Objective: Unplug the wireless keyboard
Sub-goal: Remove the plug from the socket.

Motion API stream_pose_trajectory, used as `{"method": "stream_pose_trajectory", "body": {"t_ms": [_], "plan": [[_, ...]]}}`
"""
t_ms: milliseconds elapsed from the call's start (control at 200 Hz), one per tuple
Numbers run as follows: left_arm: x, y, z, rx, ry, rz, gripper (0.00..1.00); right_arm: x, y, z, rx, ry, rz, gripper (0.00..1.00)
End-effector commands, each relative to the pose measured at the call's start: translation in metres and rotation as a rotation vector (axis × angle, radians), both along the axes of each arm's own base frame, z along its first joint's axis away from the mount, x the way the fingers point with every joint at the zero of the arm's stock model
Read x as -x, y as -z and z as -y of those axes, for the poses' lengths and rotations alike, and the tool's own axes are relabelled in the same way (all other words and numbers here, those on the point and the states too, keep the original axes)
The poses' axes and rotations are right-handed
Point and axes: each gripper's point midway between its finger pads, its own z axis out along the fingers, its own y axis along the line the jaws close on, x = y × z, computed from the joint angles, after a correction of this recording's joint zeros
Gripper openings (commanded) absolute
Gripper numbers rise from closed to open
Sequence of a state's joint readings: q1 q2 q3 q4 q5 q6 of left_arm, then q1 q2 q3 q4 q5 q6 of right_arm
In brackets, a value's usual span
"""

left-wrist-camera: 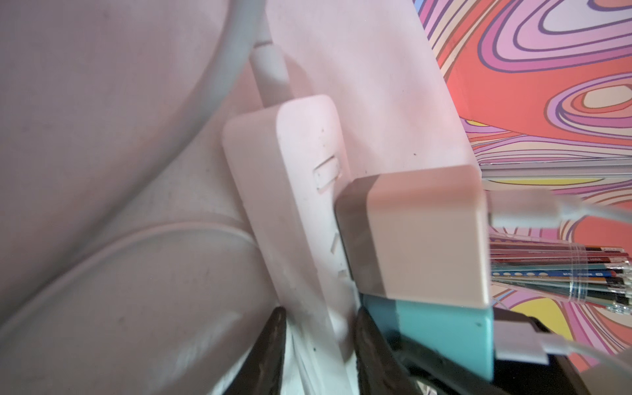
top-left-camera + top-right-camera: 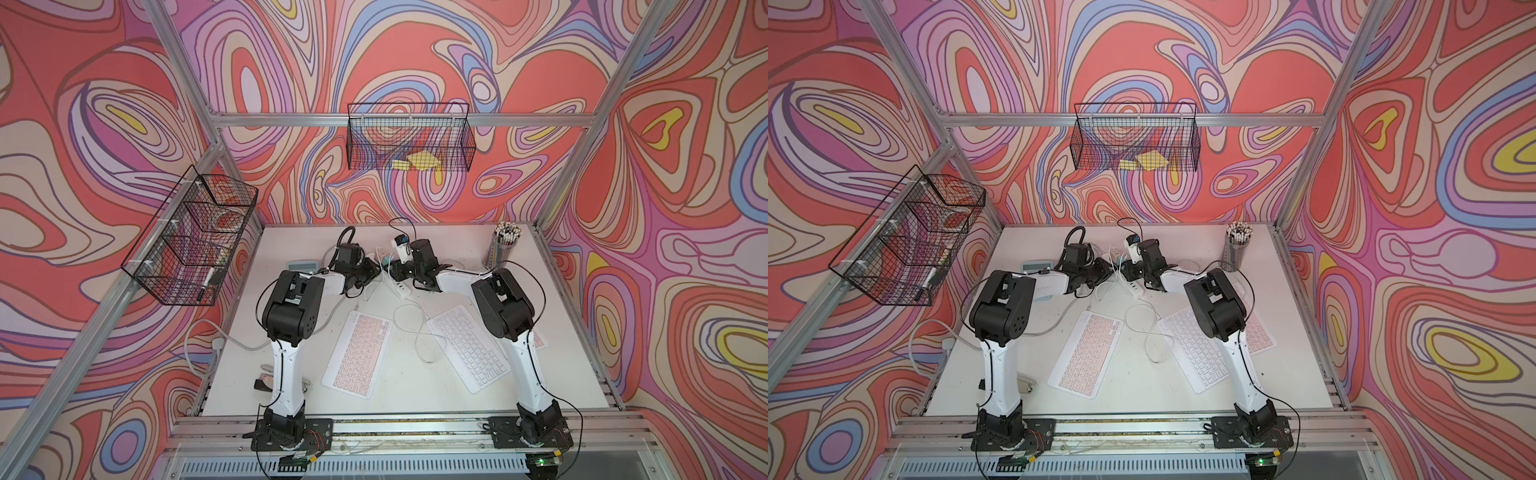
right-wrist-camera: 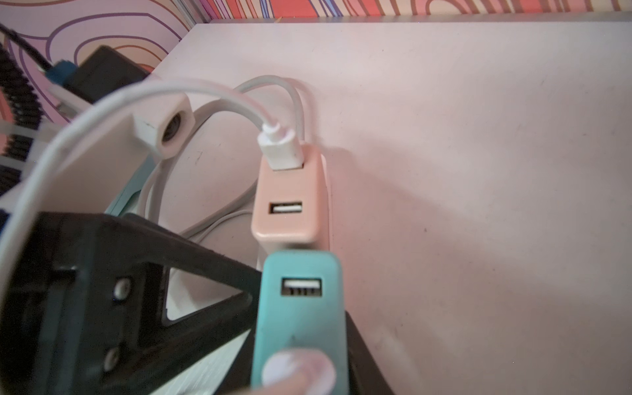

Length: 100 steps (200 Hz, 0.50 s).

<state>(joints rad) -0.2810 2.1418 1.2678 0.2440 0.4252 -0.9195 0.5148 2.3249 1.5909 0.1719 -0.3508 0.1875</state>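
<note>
Left claw [image 1: 325, 349] pinched tight on the power strip [image 1: 294, 191]; right claw [image 3: 301, 328] closed round the teal charger [image 3: 301, 270].
If my left grip slips, the strip may lift with the charger and jostle the pink charger [image 3: 287, 205] just beside it; the white keyboard [image 2: 469, 353], flat and pale-keyed, lies nearer my bases, a thin white cable [image 2: 409, 306] looping loosely beside it.

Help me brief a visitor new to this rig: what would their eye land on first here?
Swirling red, pink and purple walls surround the white table. At its far middle both arms meet: the left end effector clamps a white power strip, the right end effector grips a teal charger on it. Nearer the front lie a pink keyboard and a white keyboard.
</note>
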Motion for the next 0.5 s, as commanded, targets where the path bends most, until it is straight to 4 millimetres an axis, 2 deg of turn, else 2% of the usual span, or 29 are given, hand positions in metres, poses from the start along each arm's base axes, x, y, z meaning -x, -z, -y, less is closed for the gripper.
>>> {"method": "stream_pose_trajectory", "body": {"t_ms": [0, 140, 290, 496], "plan": [[0.068, 0.092, 0.011, -0.097, 0.063, -0.302, 0.34, 0.052, -0.047, -0.073, -0.074, -0.245, 0.099, 0.14], [0.069, 0.093, 0.011, -0.118, 0.069, -0.307, 0.34, 0.073, -0.033, -0.092, 0.045, -0.29, 0.166, 0.13], [0.071, 0.095, 0.008, -0.147, 0.077, -0.313, 0.33, 0.082, -0.02, -0.104, 0.167, -0.31, 0.228, 0.14], [0.073, 0.096, 0.007, -0.155, 0.08, -0.318, 0.33, 0.076, -0.011, -0.099, 0.298, -0.277, 0.267, 0.12]]}}
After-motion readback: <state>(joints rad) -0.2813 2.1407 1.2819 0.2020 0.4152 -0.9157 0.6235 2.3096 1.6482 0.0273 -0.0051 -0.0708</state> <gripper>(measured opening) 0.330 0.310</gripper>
